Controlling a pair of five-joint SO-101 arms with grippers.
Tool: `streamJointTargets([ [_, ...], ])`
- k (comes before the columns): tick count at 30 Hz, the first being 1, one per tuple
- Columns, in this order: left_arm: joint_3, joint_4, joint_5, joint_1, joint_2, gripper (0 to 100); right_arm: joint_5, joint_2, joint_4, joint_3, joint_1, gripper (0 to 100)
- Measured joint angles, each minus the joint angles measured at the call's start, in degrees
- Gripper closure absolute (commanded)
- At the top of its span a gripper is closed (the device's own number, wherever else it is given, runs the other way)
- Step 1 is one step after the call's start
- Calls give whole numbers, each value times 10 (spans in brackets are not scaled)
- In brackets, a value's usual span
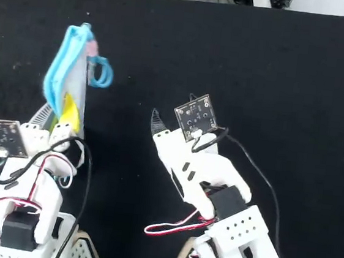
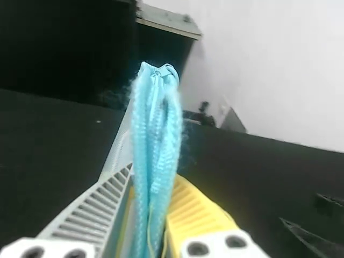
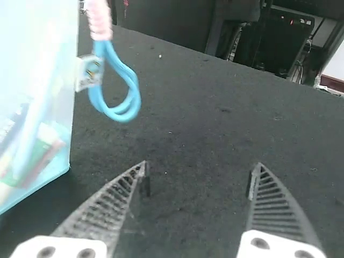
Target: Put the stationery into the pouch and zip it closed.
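While the left gripper (image 2: 148, 215) clamps one end of the upright translucent pouch (image 1: 66, 78), stationery showing inside it, the right gripper (image 3: 199, 169) hangs open beside the pouch. It should probably pinch the blue zipper loop (image 3: 105, 54) squarely and pull straight along the pouch's zipper edge.

No writing can be read anywhere. The small tag (image 3: 87, 73) on the blue loop (image 3: 121, 94) of the pouch (image 3: 37, 59) carries a coloured mark too blurred to make out. Print on the stationery (image 3: 29, 148) inside the pouch is also illegible. The board (image 1: 196, 117) on the right arm bears markings too small to tell.
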Motion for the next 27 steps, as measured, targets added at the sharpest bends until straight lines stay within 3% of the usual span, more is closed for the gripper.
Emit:
streamJointTargets([
  [7,21,-1,-72,94,-5,966,0,0,0,0,0,710],
  [11,35,-9,-79,135,-6,966,0,0,0,0,0,710],
  [19,43,-24,-80,137,-6,965,0,0,-7,0,0,710],
  [27,27,-29,-80,141,48,863,0,0,-7,0,0,710],
])
